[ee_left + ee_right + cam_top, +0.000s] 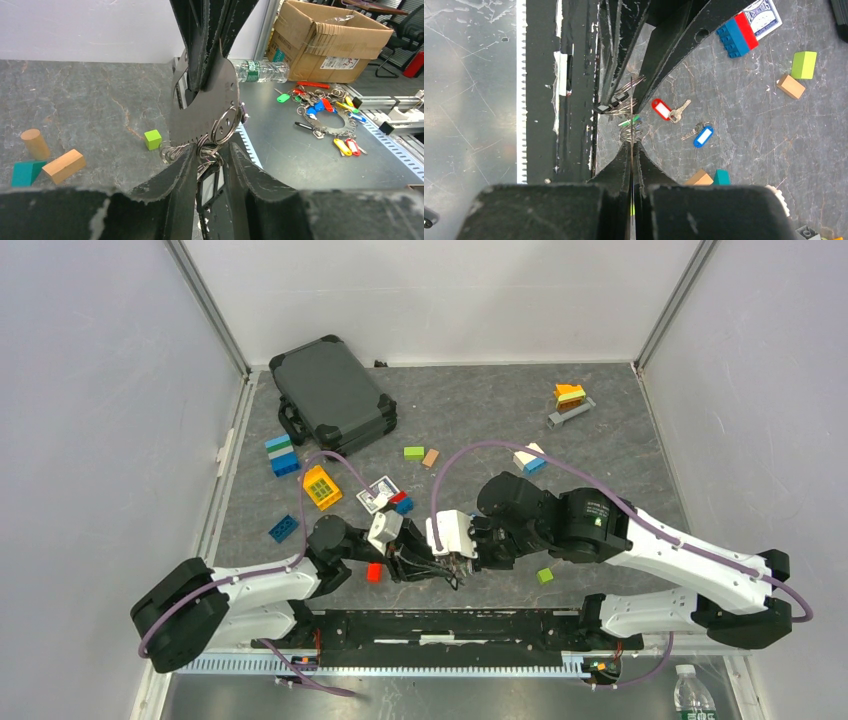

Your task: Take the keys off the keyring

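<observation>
The keyring (202, 112) is a flat grey metal plate with small wire rings on its edge. My right gripper (633, 146) is shut on it, edge-on in the right wrist view. My left gripper (212, 150) is closing on the wire rings and on a black key tag (212, 182) hanging below the plate. The two grippers meet at the table's near edge, the left gripper (408, 562) against the right gripper (455, 562). A green key tag (630, 121) still hangs among the rings. A red key (663, 109) and a blue key (702, 136) lie loose on the table.
The black base rail (450, 625) runs just in front of the grippers. A green cube (153, 139) and wooden blocks (62, 165) lie close by. A card box (378, 493), coloured bricks (321, 486) and a black case (330, 392) sit further back.
</observation>
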`<state>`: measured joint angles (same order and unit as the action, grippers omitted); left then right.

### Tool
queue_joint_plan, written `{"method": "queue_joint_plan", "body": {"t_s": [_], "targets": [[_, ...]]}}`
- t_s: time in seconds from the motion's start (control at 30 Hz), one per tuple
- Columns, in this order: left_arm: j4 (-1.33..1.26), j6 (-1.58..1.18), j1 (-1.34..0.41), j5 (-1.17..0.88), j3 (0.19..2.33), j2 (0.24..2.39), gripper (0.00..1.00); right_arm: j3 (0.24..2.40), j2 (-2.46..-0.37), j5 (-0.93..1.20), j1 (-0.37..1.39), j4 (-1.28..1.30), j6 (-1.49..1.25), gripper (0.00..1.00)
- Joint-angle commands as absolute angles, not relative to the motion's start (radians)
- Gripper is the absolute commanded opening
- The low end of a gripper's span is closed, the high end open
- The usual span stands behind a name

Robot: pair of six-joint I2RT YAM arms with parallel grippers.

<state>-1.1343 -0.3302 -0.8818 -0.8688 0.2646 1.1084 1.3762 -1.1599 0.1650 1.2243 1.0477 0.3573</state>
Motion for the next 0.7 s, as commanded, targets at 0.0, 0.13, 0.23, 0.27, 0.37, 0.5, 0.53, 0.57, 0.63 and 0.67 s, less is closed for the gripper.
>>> {"method": "queue_joint_plan", "body": {"t_s": [0.0, 0.13, 0.23, 0.27, 0.37, 0.5, 0.53, 0.57, 0.63, 0.67], "targets": [[-1.203, -0.374, -0.879, -0.902, 0.294, 1.113, 0.32, 1.384, -1.134, 0.165, 1.232, 1.010, 0.364, 0.00], [-1.200, -0.374, -0.879, -0.901, 0.297, 1.109, 0.25, 1.377, -1.131, 0.163, 1.232, 1.005, 0.362, 0.00], [-1.192, -0.374, -0.879, -0.900, 0.302, 1.111, 0.19, 1.371, -1.128, 0.159, 1.233, 1.004, 0.359, 0.00], [-1.187, -0.374, -0.879, -0.903, 0.304, 1.111, 0.16, 1.370, -1.126, 0.156, 1.233, 1.006, 0.358, 0.00], [-1.153, -0.372, -0.879, -0.906, 0.312, 1.105, 0.11, 1.370, -1.124, 0.146, 1.234, 1.007, 0.357, 0.00], [-1.056, -0.357, -0.879, -0.910, 0.334, 1.065, 0.04, 1.370, -1.125, 0.123, 1.235, 1.017, 0.356, 0.00], [-1.012, -0.347, -0.879, -0.910, 0.341, 1.046, 0.03, 1.369, -1.124, 0.115, 1.234, 1.018, 0.356, 0.00], [-0.970, -0.337, -0.879, -0.907, 0.350, 1.030, 0.02, 1.368, -1.126, 0.106, 1.235, 1.020, 0.356, 0.00], [-0.868, -0.304, -0.879, -0.903, 0.367, 0.990, 0.02, 1.367, -1.123, 0.093, 1.235, 1.022, 0.357, 0.00], [-0.811, -0.281, -0.878, -0.894, 0.375, 0.966, 0.02, 1.367, -1.122, 0.091, 1.235, 1.020, 0.357, 0.00]]}}
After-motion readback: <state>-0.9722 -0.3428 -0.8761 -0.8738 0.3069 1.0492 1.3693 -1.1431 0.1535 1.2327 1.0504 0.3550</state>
